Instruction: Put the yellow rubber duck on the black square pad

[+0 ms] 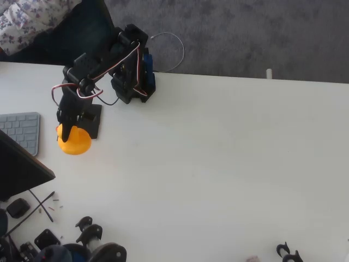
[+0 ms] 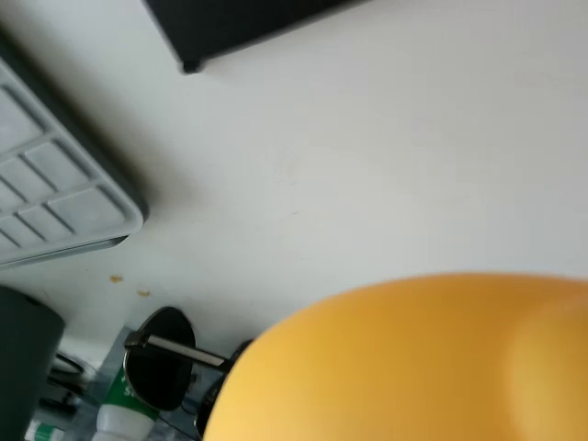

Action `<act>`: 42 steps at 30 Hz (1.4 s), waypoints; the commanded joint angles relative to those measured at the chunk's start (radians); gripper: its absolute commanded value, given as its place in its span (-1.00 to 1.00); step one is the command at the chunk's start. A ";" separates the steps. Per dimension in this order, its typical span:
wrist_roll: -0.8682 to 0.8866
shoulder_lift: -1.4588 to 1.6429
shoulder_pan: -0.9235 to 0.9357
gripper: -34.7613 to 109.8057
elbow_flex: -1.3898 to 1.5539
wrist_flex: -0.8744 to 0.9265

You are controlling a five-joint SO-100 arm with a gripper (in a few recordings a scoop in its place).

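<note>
At the far left of the overhead view the grey keyboard (image 1: 20,131) lies at about nine o'clock on the white bench (image 1: 218,164), with the dark laptop edge (image 1: 22,172) angling below it toward seven o'clock. Just right of the keyboard sits the yellow rubber duck (image 1: 74,141), its top tucked under the tip of the hand (image 1: 65,130), which reaches down from the black arm whose base stands at roughly eleven o'clock. The hand appears clamped on the duck's upper edge, though the fingers themselves are hard to separate from above. In the wrist view the duck (image 2: 404,367) bulges across the lower right, from four to six o'clock, very close to the lens, which suits a duck carried in the hand rather than lying free; the keyboard (image 2: 55,193) runs along nine o'clock there and the black pad's edge (image 2: 230,23) crosses twelve o'clock. The black square pad (image 1: 90,121) pokes out from under the arm at about one o'clock from the duck, largely covered by the wrist. The duck overlaps its lower left corner at most, so I judge the pickup done and the placing not yet finished: a short move up, then a release, seems to be left.
</note>
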 commanded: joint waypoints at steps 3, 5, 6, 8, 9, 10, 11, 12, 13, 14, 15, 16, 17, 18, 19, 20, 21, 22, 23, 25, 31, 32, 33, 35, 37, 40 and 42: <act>-0.086 0.037 0.094 -0.45 0.041 0.046; -0.107 0.040 0.123 -0.45 0.081 0.054; -0.117 0.040 0.133 -0.45 0.100 0.054; -0.132 0.040 0.153 -0.45 0.132 0.052; -0.141 0.040 0.167 -0.45 0.144 0.049; -0.149 0.040 0.181 -0.45 0.158 0.046; -0.160 0.040 0.196 -0.45 0.167 0.044; -0.172 0.040 0.216 -0.45 0.176 0.043; -0.186 0.038 0.236 -0.45 0.181 0.043; -0.202 0.038 0.258 -0.45 0.184 0.043; -0.218 0.037 0.279 -0.45 0.186 0.043; -0.236 0.037 0.301 -0.45 0.186 0.043; -0.252 0.040 0.321 -0.45 0.186 0.043; -0.265 0.040 0.336 -0.45 0.184 0.043; -0.278 0.038 0.348 -0.45 0.184 0.043; -0.290 0.031 0.357 -0.45 0.186 0.043; -0.304 0.029 0.364 -0.45 0.186 0.041; -0.313 0.029 0.365 -0.45 0.186 0.041; -0.321 0.028 0.365 -0.45 0.187 0.041; -0.321 0.028 0.365 -0.45 0.187 0.040; -0.322 0.018 0.365 -0.45 0.198 -0.032; -0.322 0.006 0.365 -0.45 0.213 -0.066; -0.322 -0.003 0.365 -0.45 0.233 -0.103; -0.322 -0.020 0.364 -0.45 0.276 -0.175; -0.324 -0.029 0.364 -0.45 0.316 -0.236; -0.324 -0.023 0.364 -0.45 0.347 -0.270; -0.324 -0.028 0.360 -0.45 0.348 -0.268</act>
